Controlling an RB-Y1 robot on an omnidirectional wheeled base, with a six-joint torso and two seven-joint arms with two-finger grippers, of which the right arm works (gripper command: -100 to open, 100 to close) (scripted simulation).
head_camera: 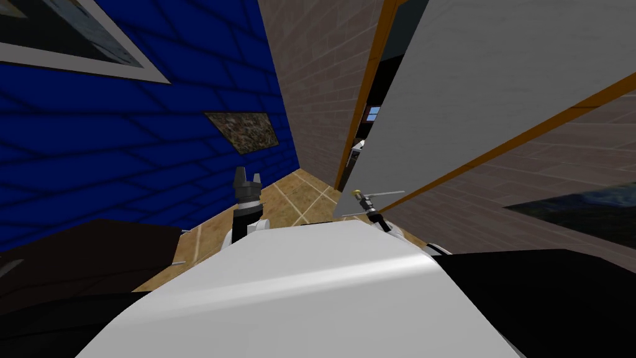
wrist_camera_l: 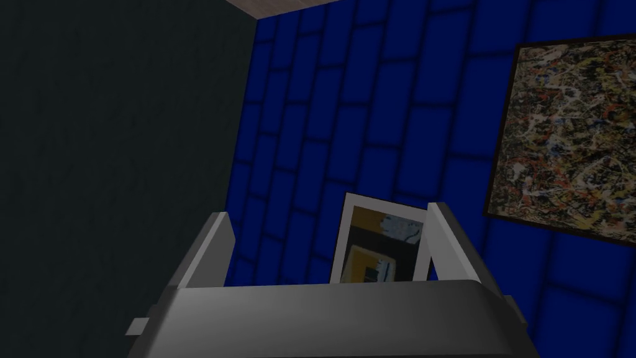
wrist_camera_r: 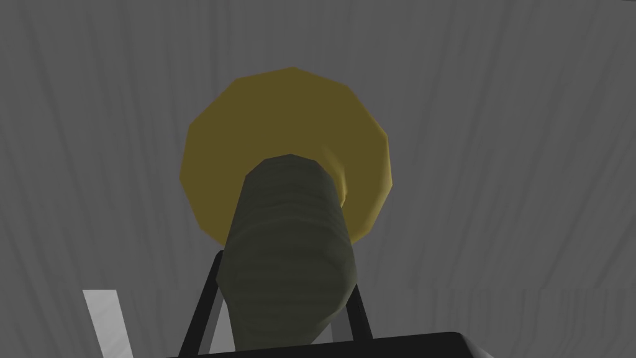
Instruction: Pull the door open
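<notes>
Handle (wrist_camera_r: 289,248): a dark olive stub is sticking out of the door straight toward the right hand's camera, sitting between the two fingers of that hand.
Rosette (wrist_camera_r: 286,124): a dull yellow disc is lying flat on the door behind the handle, ringing its base.
Right gripper (wrist_camera_r: 286,273): the jaws are clamping the handle, with a dark finger (wrist_camera_r: 202,304) pressing along each side of it. From the head view this gripper (head_camera: 371,203) is reaching forward and to the right, meeting the door at its lower corner near the free edge.
Door (head_camera: 484,93): a plain grey panel is standing ajar, angling out from its orange frame (head_camera: 372,81). A narrow gap is showing between the panel's free edge and the frame, with a black area behind it. Close up, the same door (wrist_camera_r: 509,155) is spreading as a flat grey plane behind the rosette.
Left gripper (head_camera: 246,177): this hand is hanging raised ahead and to the left, well apart from the door and touching nothing. Seen from its own wrist, the left gripper (wrist_camera_l: 329,214) is holding its jaws apart, with nothing between the fingers (wrist_camera_l: 220,239).
Floor (head_camera: 292,199): tan tiles are running between a blue wall (head_camera: 124,143) on the left and a brick wall (head_camera: 317,74) beside the door frame.
</notes>
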